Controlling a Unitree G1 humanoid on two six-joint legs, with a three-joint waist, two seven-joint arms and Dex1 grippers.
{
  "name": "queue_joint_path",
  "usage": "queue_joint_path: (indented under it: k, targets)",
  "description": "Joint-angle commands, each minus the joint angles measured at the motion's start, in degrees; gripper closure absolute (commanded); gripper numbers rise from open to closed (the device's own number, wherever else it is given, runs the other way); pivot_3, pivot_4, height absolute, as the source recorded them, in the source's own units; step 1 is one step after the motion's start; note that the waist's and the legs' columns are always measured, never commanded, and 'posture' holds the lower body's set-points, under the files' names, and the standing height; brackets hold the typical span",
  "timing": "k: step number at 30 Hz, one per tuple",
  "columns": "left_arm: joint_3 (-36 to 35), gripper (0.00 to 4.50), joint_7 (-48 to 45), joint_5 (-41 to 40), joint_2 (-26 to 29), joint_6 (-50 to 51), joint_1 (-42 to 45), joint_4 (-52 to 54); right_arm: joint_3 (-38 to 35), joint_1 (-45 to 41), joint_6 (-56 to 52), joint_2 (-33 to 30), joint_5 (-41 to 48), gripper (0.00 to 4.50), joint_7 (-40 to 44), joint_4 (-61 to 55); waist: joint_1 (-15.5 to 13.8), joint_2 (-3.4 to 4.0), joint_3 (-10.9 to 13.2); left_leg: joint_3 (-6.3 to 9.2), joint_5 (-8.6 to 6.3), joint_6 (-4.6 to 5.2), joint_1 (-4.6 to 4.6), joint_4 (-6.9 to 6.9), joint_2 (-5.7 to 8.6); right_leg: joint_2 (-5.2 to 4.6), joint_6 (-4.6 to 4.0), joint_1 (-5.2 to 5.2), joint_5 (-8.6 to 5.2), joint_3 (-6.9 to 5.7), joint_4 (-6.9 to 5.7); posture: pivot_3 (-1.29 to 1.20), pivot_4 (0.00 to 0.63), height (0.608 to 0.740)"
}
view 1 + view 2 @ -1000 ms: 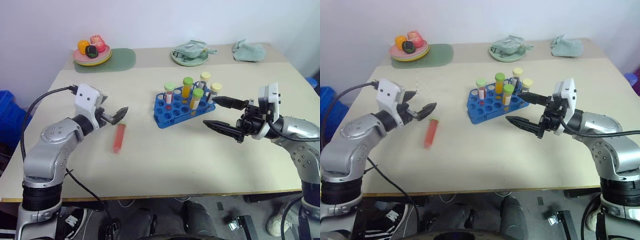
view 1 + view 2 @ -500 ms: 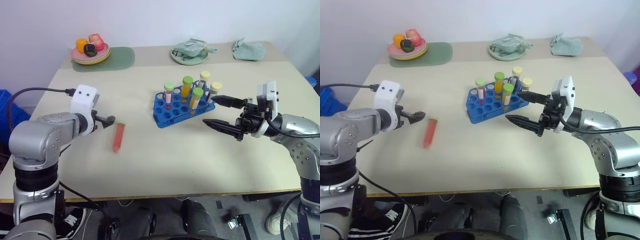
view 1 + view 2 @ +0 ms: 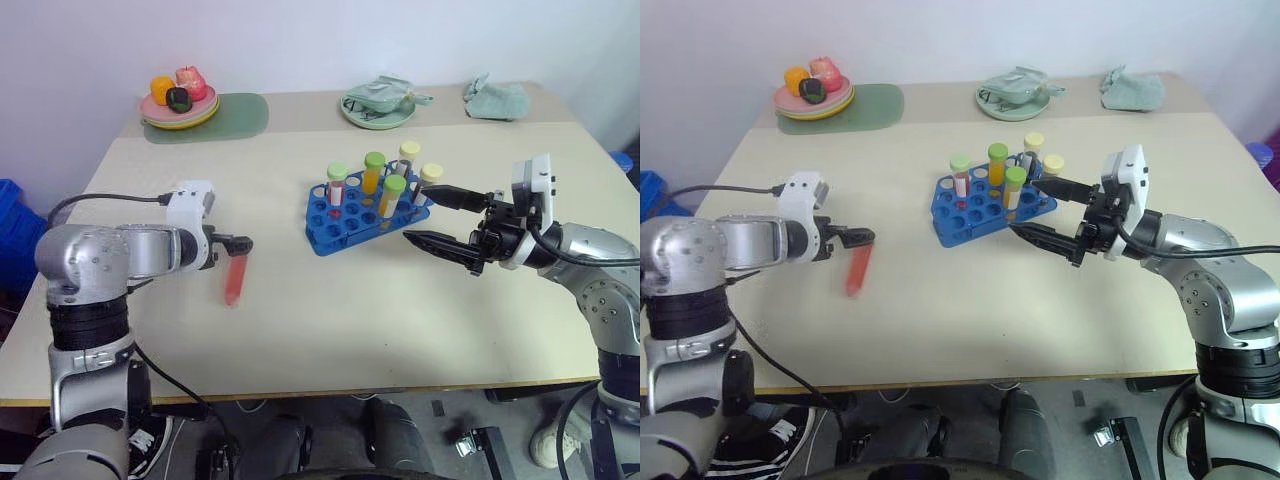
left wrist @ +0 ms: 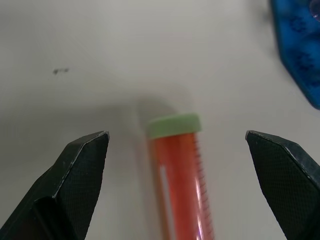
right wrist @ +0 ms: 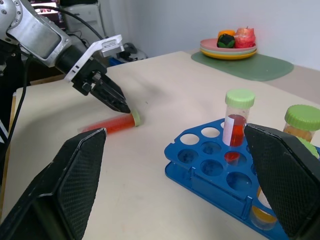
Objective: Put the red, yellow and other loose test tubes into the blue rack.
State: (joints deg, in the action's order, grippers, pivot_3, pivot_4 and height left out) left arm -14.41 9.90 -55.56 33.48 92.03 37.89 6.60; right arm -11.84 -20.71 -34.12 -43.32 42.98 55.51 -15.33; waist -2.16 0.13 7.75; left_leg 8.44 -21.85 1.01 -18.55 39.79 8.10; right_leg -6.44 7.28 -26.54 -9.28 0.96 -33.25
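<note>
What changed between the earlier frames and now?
The left tool turned downward and closed in over the cap end of the red tube, open and not gripping it. The red tube lies where it did on the table. The right tool stays open beside the blue rack, whose tubes are unchanged.

no readable text, white label band on a racked tube (image 5: 234, 128) blank

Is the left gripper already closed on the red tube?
No: the left gripper stands open, its fingers apart on either side of the red tube, which lies on the table.
</note>
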Motion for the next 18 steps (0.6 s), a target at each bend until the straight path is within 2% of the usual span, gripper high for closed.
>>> queue_joint_path:
  k: [1, 8, 13, 15, 18]
  targets:
    - [0.82, 0.02, 7.3, -13.82, 4.11, 0.47, 0.79, -3.29, -1.27, -0.89, 0.48, 0.27, 0.68, 0.0, -0.18, -0.33, 0.01, 0.01, 0.0, 0.0, 0.0, 0.0, 0.0, 0.0, 0.0, 0.0, 0.0, 0.0, 0.0, 0.0, -0.01, 0.0, 0.15, 0.74]
    - [8.03, 0.02, 18.92, -36.12, 13.56, 0.47, -1.44, -7.32, -0.63, -2.0, 0.64, 0.7, 0.62, 0.0, 0.1, 0.33, 0.01, 0.05, 0.04, -0.04, 0.0, 0.0, 0.04, -0.01, 0.02, -0.01, 0.0, -0.01, 0.0, 0.03, -0.05, 0.0, 0.15, 0.74]
    - [16.88, 0.02, 30.19, -55.58, 22.24, -9.92, -3.97, -6.06, -1.12, -1.31, 0.49, 0.54, 0.91, 0.0, 0.19, -0.29, -0.02, 0.03, 0.09, -0.07, 0.0, -0.01, 0.05, -0.02, 0.01, 0.0, -0.01, -0.05, 0.0, 0.07, -0.09, 0.0, 0.15, 0.74]
    - [19.07, 0.02, 31.81, -57.44, 24.14, -12.48, -3.29, -5.0, -1.37, -1.15, 0.35, 0.45, 1.14, 0.0, 0.16, -0.51, -0.1, 0.04, 0.13, -0.08, 0.01, -0.02, 0.04, -0.02, 0.01, 0.0, -0.01, -0.05, 0.0, 0.09, -0.09, 0.0, 0.15, 0.74]
    - [21.54, 0.02, 33.76, -57.44, 22.23, -15.94, -2.04, -5.77, -1.24, -0.89, 0.58, 0.83, 1.05, 0.0, -0.13, -0.73, -0.29, 0.08, 0.15, -0.1, 0.01, -0.02, 0.08, -0.02, 0.03, -0.02, -0.01, 0.01, 0.0, 0.09, -0.07, 0.0, 0.15, 0.74]
